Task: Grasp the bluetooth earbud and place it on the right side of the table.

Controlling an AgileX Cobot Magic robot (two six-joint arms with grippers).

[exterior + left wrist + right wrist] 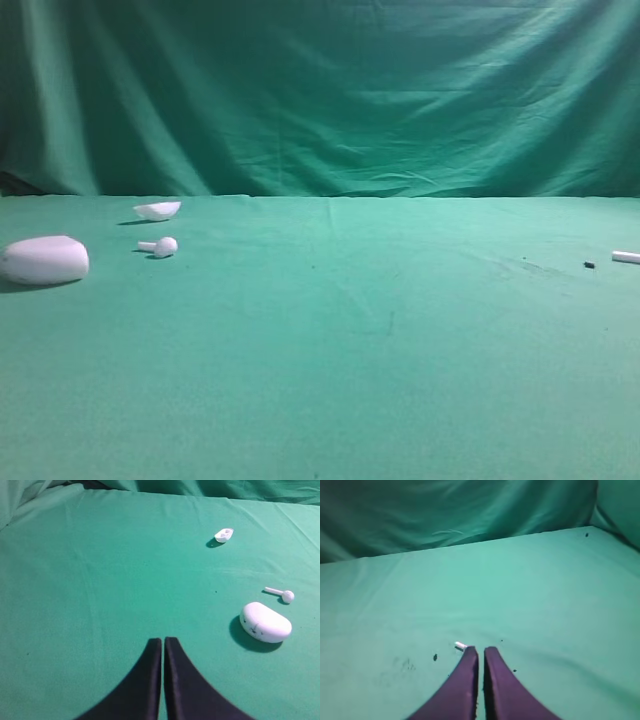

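Observation:
One bluetooth earbud (160,246) lies on the left of the green table (330,340), between a white oval case (45,260) and a small white shell (158,210). The left wrist view shows the same earbud (281,594), case (265,622) and shell (223,535) ahead and to the right of my left gripper (163,640), which is shut and empty. At the far right edge lies the white stem of a second earbud (626,257). That stem (460,645) pokes out just past the left fingertip of my right gripper (481,650), which is shut; the earbud's head is hidden. Neither gripper shows in the exterior view.
A small dark speck (589,265) lies on the cloth left of the right-hand stem, and shows in the right wrist view as a speck (435,657). A green draped backdrop (320,90) closes off the far edge of the table.

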